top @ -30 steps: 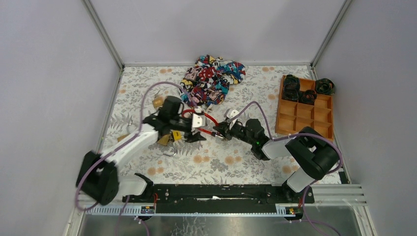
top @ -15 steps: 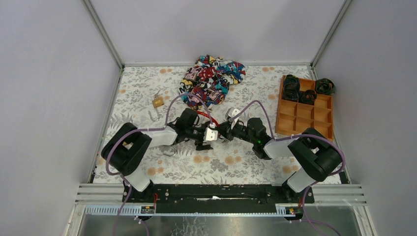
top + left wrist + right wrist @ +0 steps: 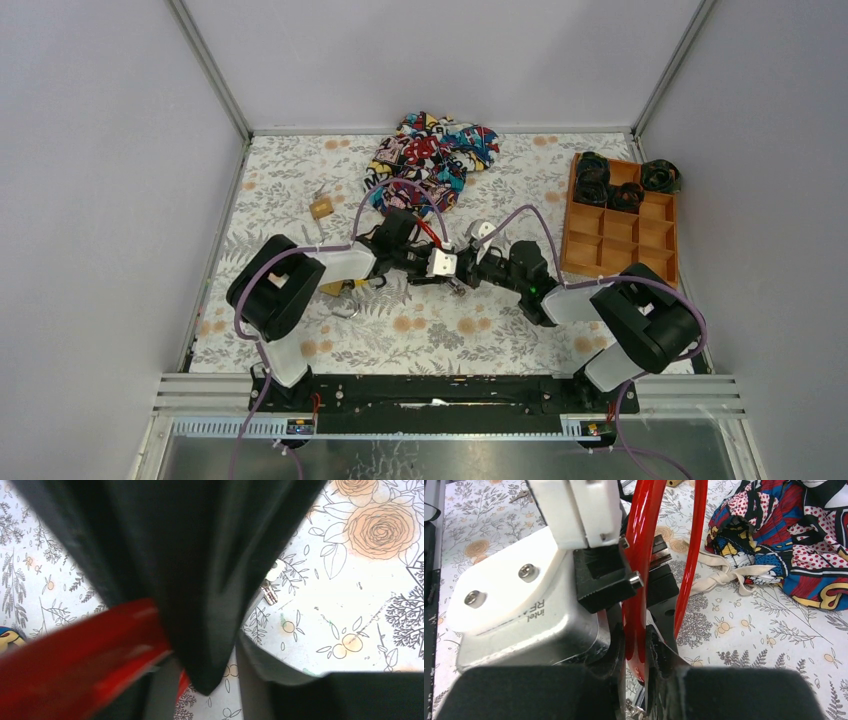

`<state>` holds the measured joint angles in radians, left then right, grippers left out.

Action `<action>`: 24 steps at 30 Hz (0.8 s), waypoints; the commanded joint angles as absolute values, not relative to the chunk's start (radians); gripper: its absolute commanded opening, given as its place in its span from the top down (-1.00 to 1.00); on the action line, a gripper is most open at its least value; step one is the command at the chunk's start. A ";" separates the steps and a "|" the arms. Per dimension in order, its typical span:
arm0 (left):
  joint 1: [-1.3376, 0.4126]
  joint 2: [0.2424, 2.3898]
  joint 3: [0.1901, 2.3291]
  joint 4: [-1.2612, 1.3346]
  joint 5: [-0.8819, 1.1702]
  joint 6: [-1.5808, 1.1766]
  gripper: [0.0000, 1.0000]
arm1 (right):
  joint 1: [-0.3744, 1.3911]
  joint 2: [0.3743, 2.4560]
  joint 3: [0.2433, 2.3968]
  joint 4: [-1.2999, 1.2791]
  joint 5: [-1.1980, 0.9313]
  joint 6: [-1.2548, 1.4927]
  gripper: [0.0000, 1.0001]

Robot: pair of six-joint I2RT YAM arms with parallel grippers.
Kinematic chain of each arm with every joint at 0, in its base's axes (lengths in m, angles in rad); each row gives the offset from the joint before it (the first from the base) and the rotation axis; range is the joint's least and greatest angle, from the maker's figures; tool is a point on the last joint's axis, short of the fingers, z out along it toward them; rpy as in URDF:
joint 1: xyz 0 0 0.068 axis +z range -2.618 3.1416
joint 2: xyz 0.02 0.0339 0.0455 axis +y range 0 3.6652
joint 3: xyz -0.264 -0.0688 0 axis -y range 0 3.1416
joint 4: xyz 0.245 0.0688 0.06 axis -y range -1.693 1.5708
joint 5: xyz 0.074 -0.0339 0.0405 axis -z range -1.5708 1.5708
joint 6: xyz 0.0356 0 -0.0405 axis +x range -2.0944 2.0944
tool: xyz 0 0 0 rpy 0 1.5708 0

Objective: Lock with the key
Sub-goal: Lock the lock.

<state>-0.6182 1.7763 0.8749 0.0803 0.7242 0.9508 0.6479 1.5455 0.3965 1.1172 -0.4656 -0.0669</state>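
The lock is a red loop (image 3: pixel 432 237) (image 3: pixel 641 540) at mid table. My right gripper (image 3: pixel 468 268) (image 3: pixel 644 665) is shut on one end of it. My left gripper (image 3: pixel 452 275) (image 3: pixel 207 695) sits pressed up against the right one, partly open. In the right wrist view its black fingers (image 3: pixel 604 575) stand on either side of the red loop. In the left wrist view a dark pointed shape fills the middle and the red lock (image 3: pixel 75 665) blurs at the lower left. A small silvery piece (image 3: pixel 270 591) on the cloth may be the key; I cannot tell.
A colourful cloth bag (image 3: pixel 432 158) lies behind the grippers. A small brass padlock (image 3: pixel 321 208) sits at the left. Another yellowish piece with a ring (image 3: pixel 340 293) lies under the left arm. An orange compartment tray (image 3: pixel 655 235) holding black rolls stands at the right.
My left arm has moved down and a little to the right, its gripper beside the right gripper at the red lock. Its jaws widened, then narrowed. The right arm held still.
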 commanded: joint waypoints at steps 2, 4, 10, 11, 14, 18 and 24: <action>-0.705 1.796 0.869 -0.072 0.667 1.171 0.31 | 0.653 1.524 0.386 1.124 -0.447 -0.068 1.00; -0.720 1.800 0.864 -0.096 0.652 1.209 0.33 | 0.652 1.522 0.386 1.115 -0.448 -0.071 1.00; -0.718 1.817 0.917 -0.066 0.671 1.091 0.02 | 0.653 1.494 0.362 1.081 -0.349 -0.109 1.00; -0.705 1.807 0.923 -0.066 0.697 1.062 -0.05 | 0.652 1.485 0.359 1.062 -0.322 -0.123 1.00; -0.663 1.749 0.899 0.006 0.772 0.896 -0.14 | 0.653 1.474 0.359 1.035 -0.278 -0.142 1.00; -0.630 1.648 0.781 0.287 0.800 0.529 -0.19 | 0.650 1.475 0.391 1.037 -0.291 -0.057 1.00; -0.673 1.712 0.611 0.839 0.551 -0.065 -0.26 | 0.650 1.498 0.386 1.105 -0.245 0.034 1.00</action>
<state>-0.6449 1.6524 0.6704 0.4202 0.7101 0.3790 0.6514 1.4826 0.3714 1.0660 -0.3038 -0.0372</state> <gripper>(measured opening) 0.625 0.159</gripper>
